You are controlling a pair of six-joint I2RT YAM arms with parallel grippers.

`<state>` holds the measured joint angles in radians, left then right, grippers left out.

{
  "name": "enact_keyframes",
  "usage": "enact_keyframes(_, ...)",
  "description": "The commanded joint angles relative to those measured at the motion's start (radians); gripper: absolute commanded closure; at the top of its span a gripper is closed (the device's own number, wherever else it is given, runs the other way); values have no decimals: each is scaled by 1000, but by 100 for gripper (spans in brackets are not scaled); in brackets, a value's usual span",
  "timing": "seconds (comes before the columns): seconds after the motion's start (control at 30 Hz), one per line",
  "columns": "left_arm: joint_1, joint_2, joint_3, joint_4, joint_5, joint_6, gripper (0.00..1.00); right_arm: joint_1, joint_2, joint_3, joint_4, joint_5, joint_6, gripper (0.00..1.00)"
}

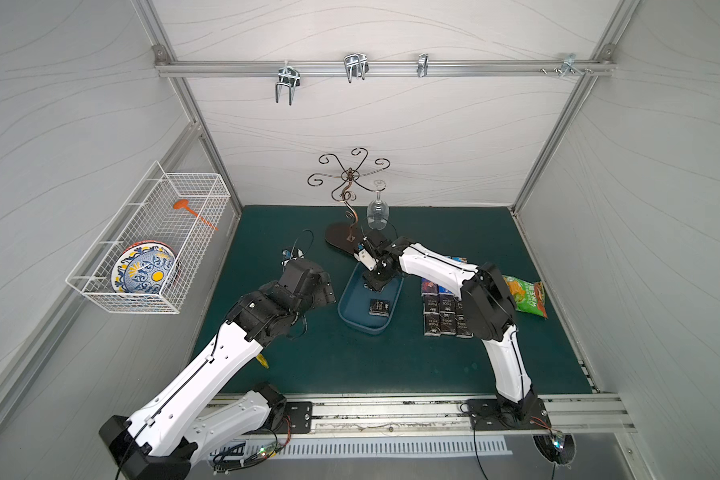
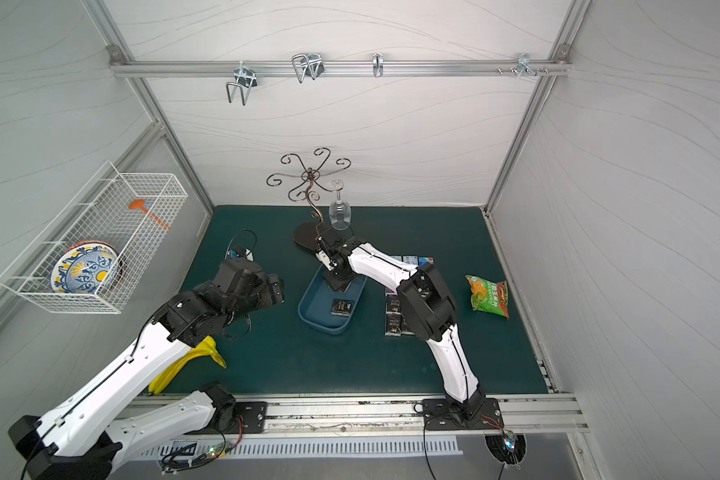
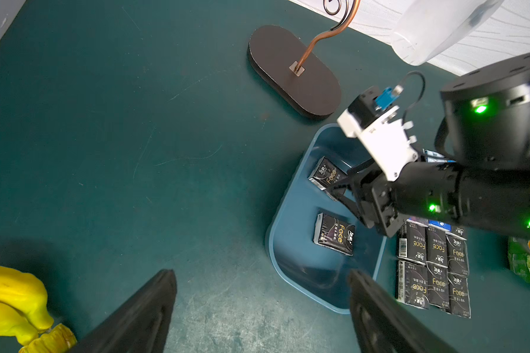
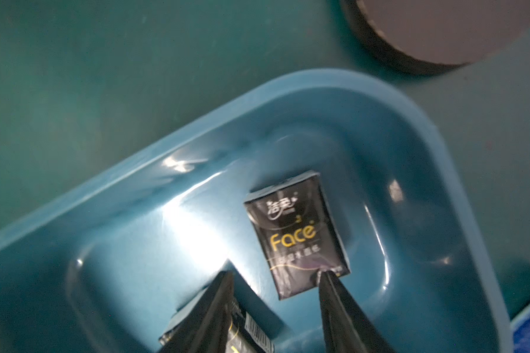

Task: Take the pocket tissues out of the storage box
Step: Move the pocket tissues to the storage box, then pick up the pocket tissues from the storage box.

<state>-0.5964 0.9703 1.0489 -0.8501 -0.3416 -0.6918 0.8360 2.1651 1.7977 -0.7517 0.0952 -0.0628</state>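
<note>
Right claw (image 4: 274, 273) angled down, jaws parted, left claw (image 3: 260, 272) hovering aside, jaws spread wide

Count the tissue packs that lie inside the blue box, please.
2. One black pack lies toward the box's far end, by the right hand; the other pack lies mid-floor. The hand may hide more.

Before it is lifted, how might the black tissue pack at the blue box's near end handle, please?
The black tissue pack looks small and thin, so probably light. Its glossy wrapper may slip or crumple. Lying flat in the storage box, it shouldn't roll.
</note>
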Motion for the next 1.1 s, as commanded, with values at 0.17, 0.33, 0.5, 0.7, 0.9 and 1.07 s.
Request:
enact_keyframes(0.17, 5, -15, 42, 10, -23, 6, 8, 26, 86, 0, -11, 143, -142, 48)
enact_keyframes(0.33, 6, -15, 40, 11, -23, 6, 8, 29, 129, -6, -3, 179, -145, 52)
enact_keyframes(0.5, 6, -13, 37, 14, -21, 5, 8, 31, 144, -18, 5, 182, -140, 71)
enact_keyframes(0.7, 6, -10, 36, 19, -15, 3, 8, 36, 123, -12, 8, 151, -120, 90)
enact_keyframes(0.9, 7, -9, 34, 25, -10, 1, 8, 48, 63, 8, 23, 93, -34, 94)
enact_keyframes(1.07, 7, -15, 33, 23, -14, 3, 8, 48, -24, 12, 38, 61, 39, 97)
